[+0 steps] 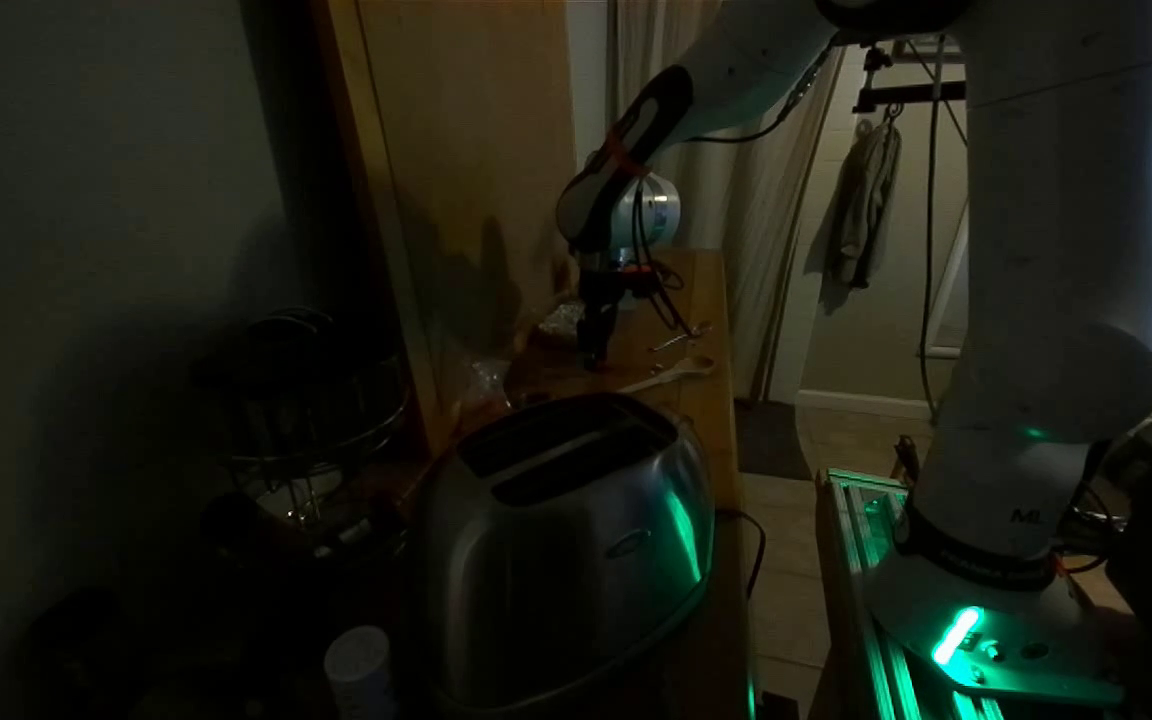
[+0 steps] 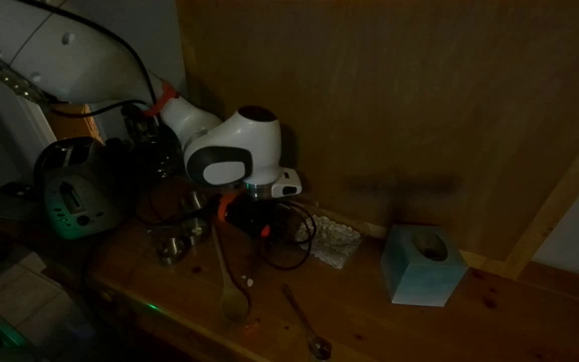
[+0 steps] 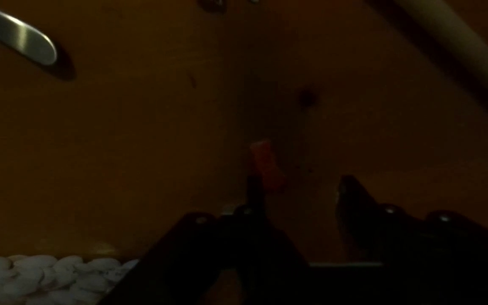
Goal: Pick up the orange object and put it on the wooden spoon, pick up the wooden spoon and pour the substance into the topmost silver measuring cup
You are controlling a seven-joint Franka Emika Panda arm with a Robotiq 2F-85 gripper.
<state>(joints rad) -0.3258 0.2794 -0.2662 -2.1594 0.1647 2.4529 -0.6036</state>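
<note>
By my judgement the task is at its opening step: the first grasp. The orange object (image 3: 268, 163) lies on the counter (image 3: 121, 144), and in the wrist view the fingers of the gripper (image 3: 301, 182) stand apart, with the object showing just beside one fingertip, on the inner side — in light this dim, I can't say whether they touch. Nothing looks clamped. The wooden spoon (image 2: 234, 303) rests on the counter too, no orange seen in its bowl. So everything seems left to do: closing on the object, setting it on the spoon, lifting the spoon, and pouring into one of the silver measuring cups (image 2: 171, 250) — which counts as topmost, I cannot tell.
</note>
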